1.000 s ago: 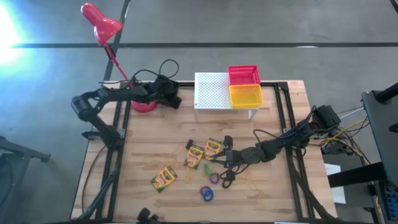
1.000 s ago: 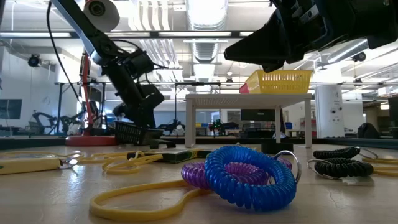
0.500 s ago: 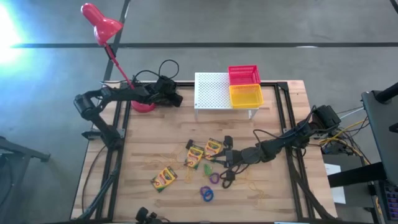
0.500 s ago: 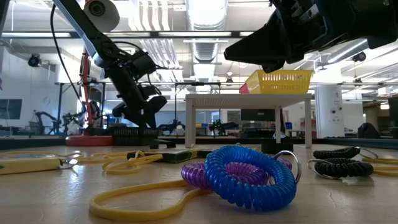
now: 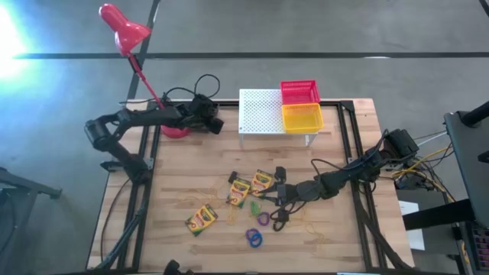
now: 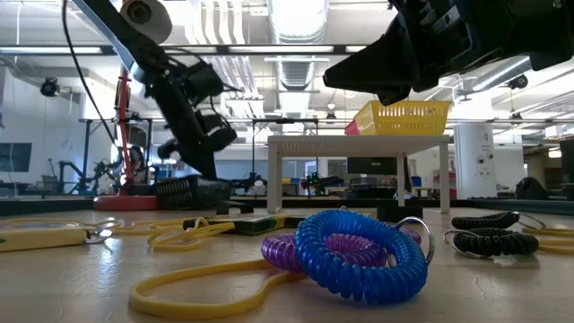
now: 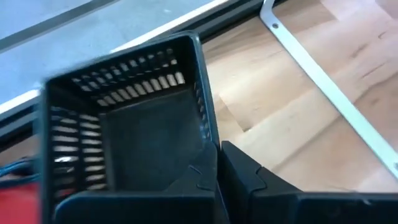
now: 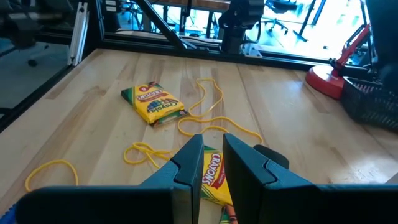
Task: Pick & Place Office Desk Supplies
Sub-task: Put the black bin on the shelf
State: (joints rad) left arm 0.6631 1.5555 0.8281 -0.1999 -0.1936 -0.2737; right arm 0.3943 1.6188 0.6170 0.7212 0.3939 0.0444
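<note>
My left gripper (image 7: pixel 217 163) is at the far left of the table, beside the red lamp's base (image 5: pixel 176 128), shut on a black slotted basket (image 7: pixel 124 124) that is also in the low view (image 6: pixel 193 192). My right gripper (image 8: pixel 213 142) hangs mid-table, its fingers a narrow gap apart and holding nothing. A crayon box (image 8: pixel 214 177) lies flat on the wood under the gap. Two more crayon boxes (image 5: pixel 202 218) (image 5: pixel 240 189) lie flat nearby. Blue (image 6: pixel 354 256), purple (image 5: pixel 263 218), green (image 5: pixel 254 206) and black (image 6: pixel 489 240) elastic rings and yellow rubber bands (image 8: pixel 208 124) are scattered around them. My left gripper pinches a side wall of the black basket at its rim (image 7: pixel 208 134), one finger inside (image 7: pixel 196 180) and one outside (image 7: pixel 252 183). The fingers come slanting down from above. In the low view the basket's bottom looks to be at table level.
A white perforated stand (image 5: pixel 261 111) at the far middle carries a red basket (image 5: pixel 299 92) and a yellow basket (image 5: pixel 302 118). The red gooseneck lamp (image 5: pixel 126 34) leans out past the far left corner. Cables loop behind my left arm. Bare wood lies at the near left.
In the low view my left gripper's fingers have drawn together at the black basket's rim, and the hand has tipped and risen slightly. The basket stays about where it was.
</note>
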